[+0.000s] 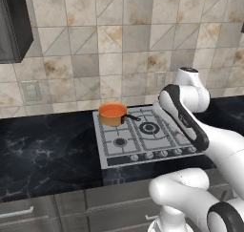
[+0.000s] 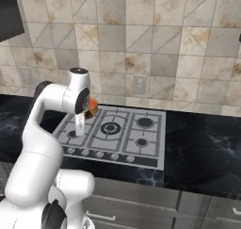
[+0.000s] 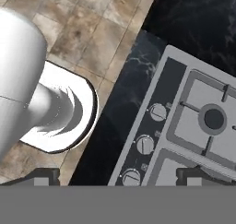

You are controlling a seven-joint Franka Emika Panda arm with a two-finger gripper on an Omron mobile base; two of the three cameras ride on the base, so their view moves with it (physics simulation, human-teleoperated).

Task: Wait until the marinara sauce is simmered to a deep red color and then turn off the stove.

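Hand view: gripper (image 3: 122, 179) released, tips wide apart, nothing between them, aimed down at the front edge of the stove (image 3: 184, 126). Just ahead of the tips, three round knobs (image 3: 144, 144) in a line along that front edge. Past them, a burner (image 3: 214, 118) under its dark grate. On the near side of the knobs, a strip of black marble desk (image 3: 120, 108), then the tiled floor (image 3: 78, 34).

Left base view: same row of knobs (image 1: 164, 153) running along the stove's front edge, long axis parallel to the desk's front edge. Saucepan (image 1: 113, 117) on the burner at the rear left corner of the stove, thin dark handle (image 1: 130, 117) pointing right toward the stove's middle. Marinara sauce (image 1: 112, 111) filling the pan as a smooth disc, orange to orange-red rather than deep red. So, probably heading in now to turn a knob.

Right base view: forearm hanging over the left half of the stove, a sliver of the orange pan (image 2: 93, 105) showing behind it near the rear edge.

Key relation for the coming move: knobs lying right under the gripper, sauce further back, beyond them, toward the rear left corner. Needs a short descent onto one knob, with tips straddling it across the row. Cannot tell which knob feeds the burner under the pan, as markings are too small to read.
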